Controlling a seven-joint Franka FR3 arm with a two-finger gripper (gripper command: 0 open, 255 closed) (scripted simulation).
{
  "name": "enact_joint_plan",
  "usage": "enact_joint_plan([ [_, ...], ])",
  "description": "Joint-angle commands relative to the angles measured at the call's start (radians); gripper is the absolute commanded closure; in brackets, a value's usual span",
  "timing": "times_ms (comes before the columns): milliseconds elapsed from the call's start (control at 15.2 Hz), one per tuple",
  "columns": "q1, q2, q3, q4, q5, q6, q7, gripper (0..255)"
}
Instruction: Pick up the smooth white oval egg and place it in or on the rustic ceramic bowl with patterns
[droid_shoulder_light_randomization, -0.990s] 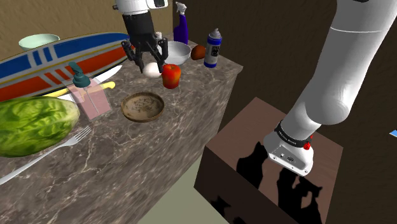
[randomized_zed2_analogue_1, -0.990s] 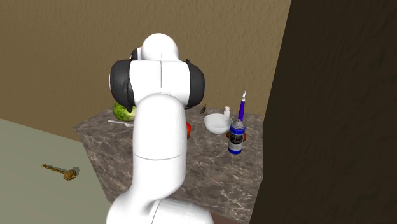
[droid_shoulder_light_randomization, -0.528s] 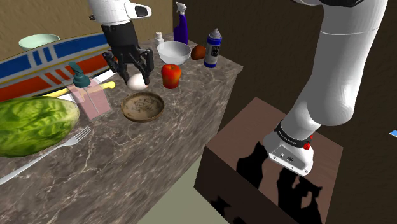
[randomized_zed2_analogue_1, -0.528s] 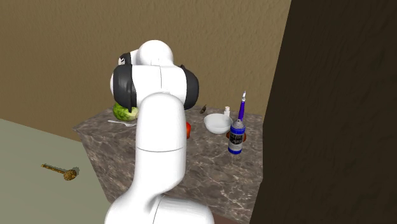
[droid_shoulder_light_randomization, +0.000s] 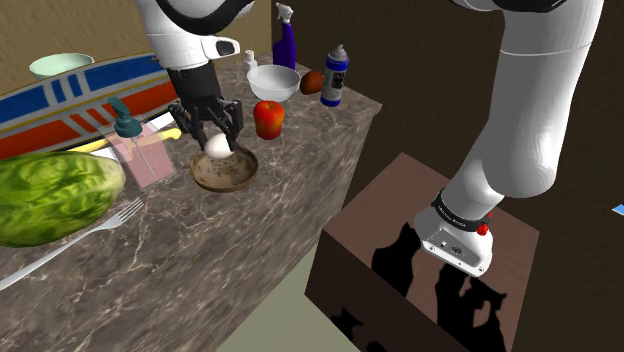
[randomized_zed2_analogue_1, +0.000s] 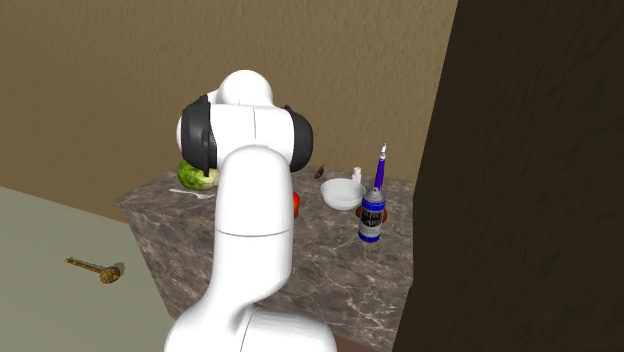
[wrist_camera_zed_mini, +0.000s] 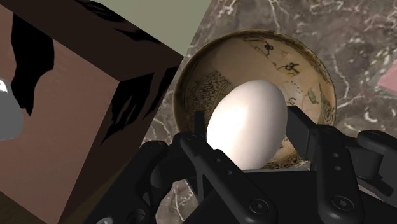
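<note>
Within the last second the gripper (droid_shoulder_light_randomization: 215, 137) — its fingers (wrist_camera_zed_mini: 308, 137) closed tight on the white egg (droid_shoulder_light_randomization: 217, 146) — has swung from beyond the patterned bowl (droid_shoulder_light_randomization: 240, 176) on the desk (droid_shoulder_light_randomization: 290, 190) to hang just above it, so only lowering and release seem left.

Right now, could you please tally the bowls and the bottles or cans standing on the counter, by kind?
Bowls: 3 (patterned bowl, white bowl, pale green bowl)
Spray containers: 2 (purple spray bottle, blue spray can)
Other bottles: 2 (pink pump bottle, small white bottle)
Total: 7
</note>
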Motion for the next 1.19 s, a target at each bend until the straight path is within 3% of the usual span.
enact_joint_plan([
  [0, 0.0, 0.007, -0.002, -0.014, -0.003, 0.02, -0.002, 255],
  [660, 0.001, 0.02, -0.005, -0.04, -0.009, 0.058, -0.002, 255],
  [726, 0.001, 0.02, -0.005, -0.04, -0.009, 0.058, -0.002, 0],
  [1056, 0.001, 0.02, -0.005, -0.04, -0.009, 0.058, -0.002, 0],
  [1122, 0.001, 0.019, -0.005, -0.007, -0.008, 0.025, -0.003, 0],
])
